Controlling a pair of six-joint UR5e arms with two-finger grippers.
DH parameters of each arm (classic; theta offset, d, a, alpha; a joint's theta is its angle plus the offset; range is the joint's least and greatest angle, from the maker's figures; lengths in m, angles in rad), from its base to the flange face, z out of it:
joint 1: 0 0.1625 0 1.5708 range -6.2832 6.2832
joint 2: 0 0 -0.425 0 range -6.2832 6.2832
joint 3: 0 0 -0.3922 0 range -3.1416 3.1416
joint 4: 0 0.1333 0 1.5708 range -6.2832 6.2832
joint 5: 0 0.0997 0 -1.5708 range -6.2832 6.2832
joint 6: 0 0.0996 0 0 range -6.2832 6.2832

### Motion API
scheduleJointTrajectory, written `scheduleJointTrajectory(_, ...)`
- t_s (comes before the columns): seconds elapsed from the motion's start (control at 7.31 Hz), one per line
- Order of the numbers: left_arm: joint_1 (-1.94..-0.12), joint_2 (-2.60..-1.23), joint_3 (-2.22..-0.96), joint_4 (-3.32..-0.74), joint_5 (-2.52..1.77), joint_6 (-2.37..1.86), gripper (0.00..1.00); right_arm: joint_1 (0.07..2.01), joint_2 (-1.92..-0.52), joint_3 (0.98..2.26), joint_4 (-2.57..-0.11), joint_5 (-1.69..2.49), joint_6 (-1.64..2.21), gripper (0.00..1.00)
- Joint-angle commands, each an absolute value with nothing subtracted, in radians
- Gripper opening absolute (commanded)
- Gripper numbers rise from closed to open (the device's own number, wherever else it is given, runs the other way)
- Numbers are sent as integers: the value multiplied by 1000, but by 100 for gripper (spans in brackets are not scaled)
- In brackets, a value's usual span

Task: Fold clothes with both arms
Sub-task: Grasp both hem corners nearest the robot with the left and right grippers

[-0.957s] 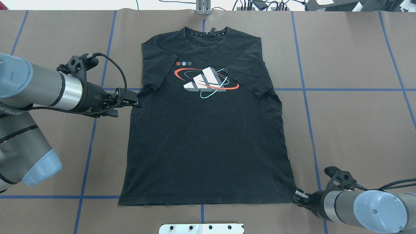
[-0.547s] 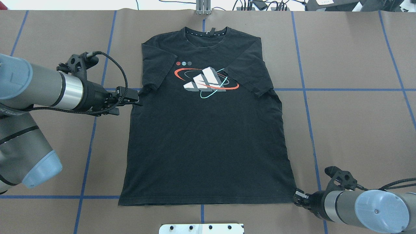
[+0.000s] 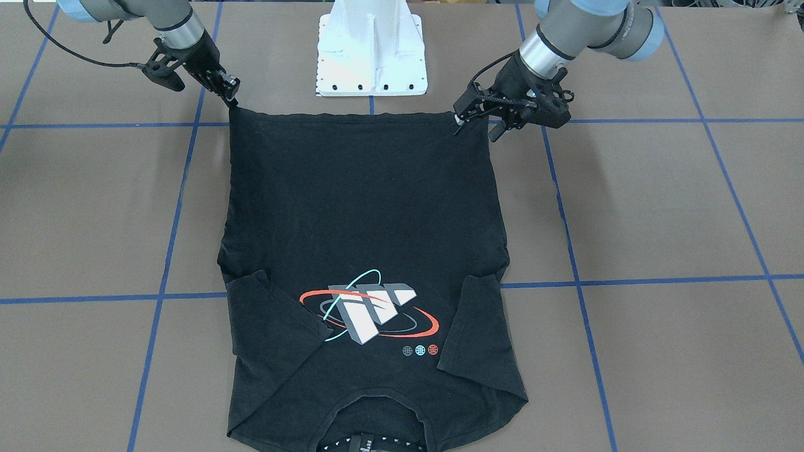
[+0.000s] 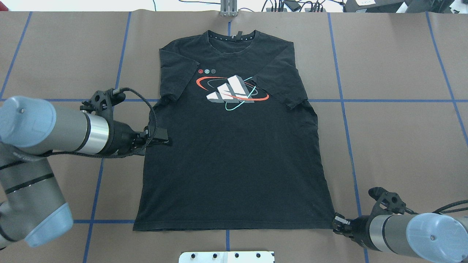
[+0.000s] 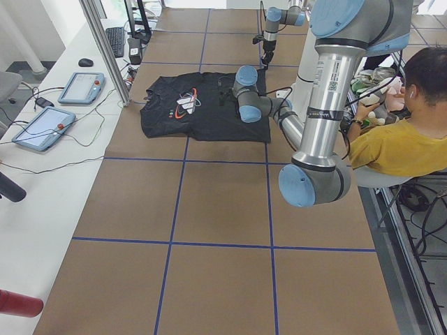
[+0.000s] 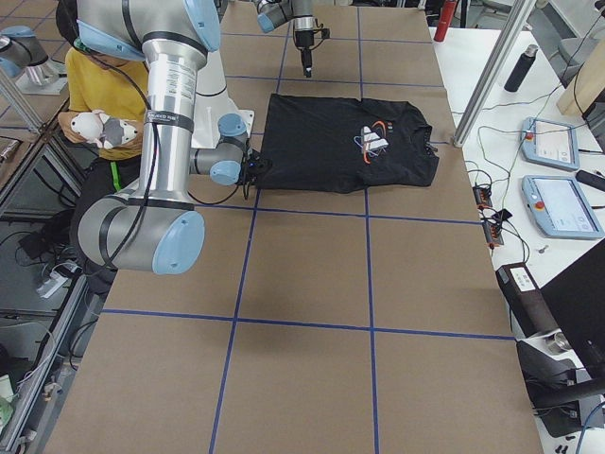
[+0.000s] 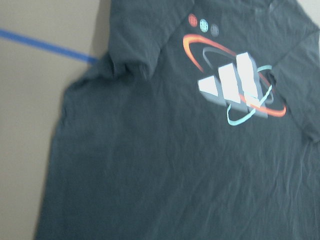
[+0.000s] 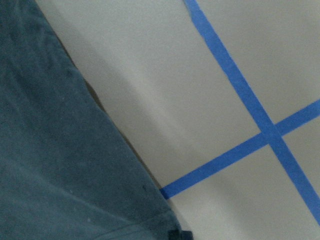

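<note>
The black T-shirt (image 4: 234, 160) lies flat with its graphic (image 4: 230, 91) up, its collar at the table's far edge and both sleeves folded in over the chest. My left gripper (image 4: 161, 140) hovers over the shirt's left side edge at mid-body. In the front-facing view the left gripper (image 3: 475, 125) has its jaws apart and nothing between them. The left wrist view looks down on the T-shirt (image 7: 170, 165) from some height. My right gripper (image 4: 335, 221) sits low at the near right hem corner, shut on that corner. The right wrist view shows the hem corner (image 8: 150, 220) by its fingertip.
The white mounting plate (image 4: 226, 256) stands at the near edge, just behind the hem. Blue tape lines (image 4: 384, 100) cross the brown table cover. Cables and a metal post (image 4: 228, 9) line the far edge. A person in yellow (image 5: 398, 139) sits beside the robot.
My left arm has swung back toward the robot, from beside the left sleeve to over the shirt's side edge at mid-body. The right gripper has barely shifted at the hem corner.
</note>
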State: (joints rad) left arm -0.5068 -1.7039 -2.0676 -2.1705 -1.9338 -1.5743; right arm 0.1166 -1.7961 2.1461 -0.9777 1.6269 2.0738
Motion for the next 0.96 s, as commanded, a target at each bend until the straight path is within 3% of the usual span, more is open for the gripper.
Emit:
scheduleJointTrajectory(0.0, -371, -1567, -2137, -2183, -1834, -1650, 98, 117, -1822, 2161, -977, 1646, 2074, 0)
scheduleJointTrajectory(0.41, -197, -1493, -2074, -2325, -1622, -1803, 92, 117, -1878, 2221, -977, 1680, 2074, 0)
scheduleJointTrajectory(0.82, -154, -1514, -2014, -2364, -1609, -1848, 77, 115, -1878, 2227, -979, 1680, 2074, 0)
